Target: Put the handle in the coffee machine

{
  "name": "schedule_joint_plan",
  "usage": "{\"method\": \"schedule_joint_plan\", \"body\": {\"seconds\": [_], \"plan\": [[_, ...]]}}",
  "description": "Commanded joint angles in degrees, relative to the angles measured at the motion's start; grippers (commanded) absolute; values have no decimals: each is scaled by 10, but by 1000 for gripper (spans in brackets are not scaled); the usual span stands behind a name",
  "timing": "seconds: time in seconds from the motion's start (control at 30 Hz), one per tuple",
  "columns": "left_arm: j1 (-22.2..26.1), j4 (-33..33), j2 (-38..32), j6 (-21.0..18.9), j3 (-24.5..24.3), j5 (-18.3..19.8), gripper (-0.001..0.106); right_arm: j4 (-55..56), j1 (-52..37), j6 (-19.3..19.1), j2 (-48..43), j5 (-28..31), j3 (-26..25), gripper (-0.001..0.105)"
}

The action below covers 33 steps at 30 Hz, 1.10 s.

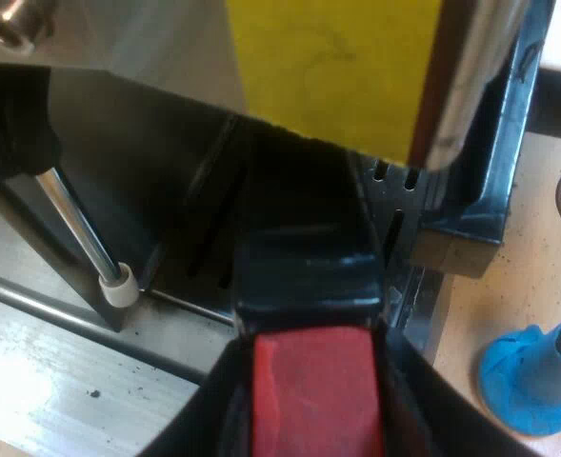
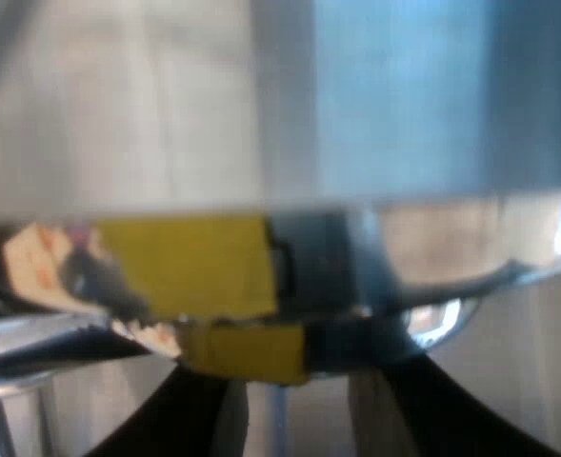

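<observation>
Handle [image 1: 304, 276], gripped at its red end by my left pincer [image 1: 313, 405], meets the espresso machine [image 1: 118, 162]; blue tamper [image 1: 532, 376] on the desk [image 1: 532, 276]. Right pincer [image 2: 304, 386]: cannot tell.

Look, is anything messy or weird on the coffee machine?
A little. A few dark specks lie on the pale metal ledge near the steam wand, like spilled coffee crumbs. Otherwise nothing stands out: the left pincer grips the handle by its red end, pointing at the machine.

No legible text anywhere on the espresso machine [image 1: 137, 162] or yellow sticker [image 1: 332, 67]
</observation>
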Motion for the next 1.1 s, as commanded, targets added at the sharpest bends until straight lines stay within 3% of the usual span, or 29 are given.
{"method": "schedule_joint_plan", "body": {"seconds": [0.03,0.23,0.5,0.63,0.73,0.9,1.0,1.1], "plan": [[3,12,-14,17,-11,63,1,-23,-1,-9,-1,6,-3,28],[3,12,-14,17,-11,63,1,-54,-1,-45,-1,6,-3,9],[3,12,-14,56,-11,41,1,-77,-1,-53,-1,6,-3,19],[3,23,-14,83,-11,39,3,-77,-1,-53,-1,6,-8,19],[3,31,-14,91,-11,36,16,-77,-1,-59,-1,6,-17,19],[3,33,-14,91,-11,9,46,-77,-1,-61,-1,5,-30,19],[3,33,-14,91,-11,-15,50,-77,-1,-61,-4,5,-30,19],[7,33,-17,91,-11,-16,50,-78,-1,-61,-7,5,-30,19]]}}
